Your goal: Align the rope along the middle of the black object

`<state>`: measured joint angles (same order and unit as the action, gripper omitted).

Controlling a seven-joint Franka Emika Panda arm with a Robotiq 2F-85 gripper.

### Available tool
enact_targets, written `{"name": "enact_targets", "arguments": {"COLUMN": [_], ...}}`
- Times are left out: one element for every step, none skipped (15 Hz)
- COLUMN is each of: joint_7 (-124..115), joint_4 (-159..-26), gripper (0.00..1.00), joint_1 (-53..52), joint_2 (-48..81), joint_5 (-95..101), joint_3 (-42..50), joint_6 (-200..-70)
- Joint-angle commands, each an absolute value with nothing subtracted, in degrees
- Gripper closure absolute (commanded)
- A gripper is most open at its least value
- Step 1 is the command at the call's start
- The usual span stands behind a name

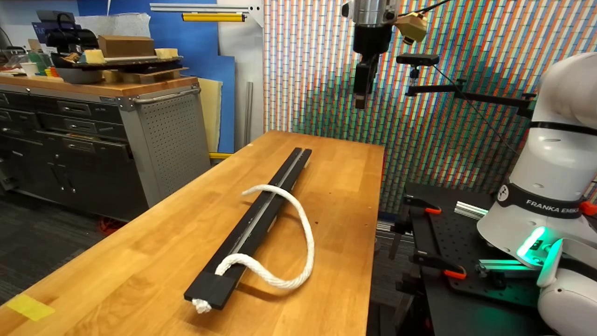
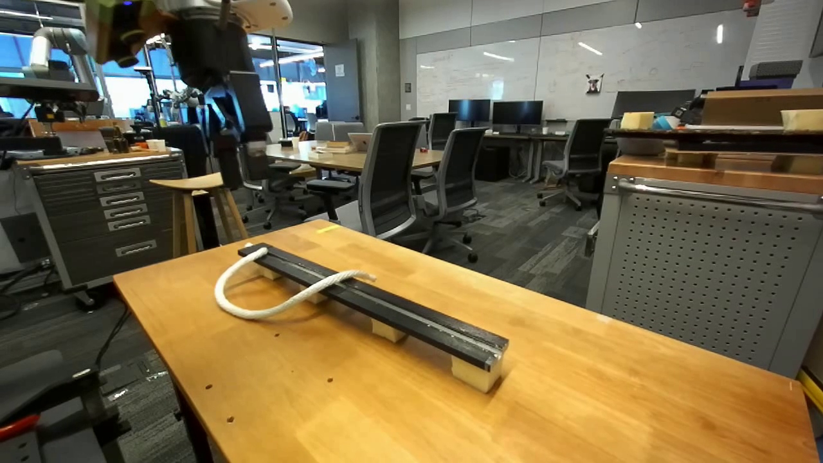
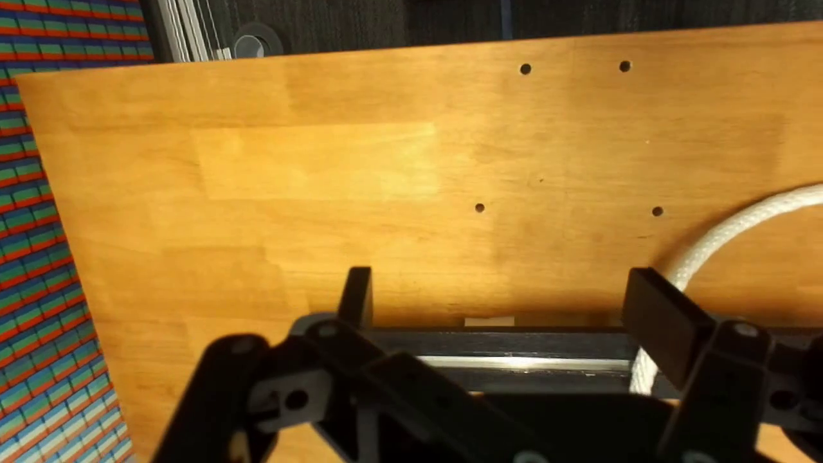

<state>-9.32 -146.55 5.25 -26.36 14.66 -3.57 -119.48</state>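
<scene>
Tool (image 3: 505, 296) spread wide above counter (image 1: 345, 233). Black bar (image 2: 411, 323) sits on pale blocks (image 2: 476, 374); white rope (image 1: 309, 238) loops out one side. Yellow tape (image 1: 31, 306) near counter corner, gray cabinet (image 1: 172, 121) beyond.

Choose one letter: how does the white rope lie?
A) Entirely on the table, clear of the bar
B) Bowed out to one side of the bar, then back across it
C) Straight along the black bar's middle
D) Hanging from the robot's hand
B: in both exterior views the white rope leaves the black bar near one end, curves out and crosses back, its tip beyond the opposite edge.
</scene>
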Motion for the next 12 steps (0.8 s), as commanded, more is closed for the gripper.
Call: {"name": "enact_targets", "arguments": {"joint_7": [-9.65, -9.95, -10.07, -10.56, -10.75, -11.32, -11.67, -11.55, -12.12, -12.07, -12.59, -13.56], "joint_4": [-137.20, -135.24, -133.43, -131.20, -129.10, -126.83, -124.23, -121.94, -119.41, -117.19, -114.93, -112.65], "gripper": [0.00, 0.00, 0.00, 0.00, 0.00, 0.00, 0.00, 0.00, 0.00, 0.00, 0.00, 0.00], "joint_1": [3.87, 3.60, 3.34, 3.07, 2.74, 2.41, 2.02, 1.55, 1.13, 0.65, 0.23, -0.17], "joint_2": [-17.63, -15.79, -14.14, -12.20, -10.52, -8.64, -6.75, -5.07, -3.12, -1.35, 0.56, 2.69], "joint_5": [13.79, 13.93, 14.12, 14.20, 14.13, 14.18, 14.08, 13.90, 14.22, 13.95, 13.95, 14.05], "joint_3": [-3.88, -3.93, -3.92, -3.99, -3.99, -4.01, -4.10, -4.09, -4.18, -4.09, -4.04, -3.97], "joint_6": [-117.17, -117.29, -117.56, -117.78, -117.65, -118.60, -117.88, -117.33, -117.02, -116.76, -116.74, -116.81]}}
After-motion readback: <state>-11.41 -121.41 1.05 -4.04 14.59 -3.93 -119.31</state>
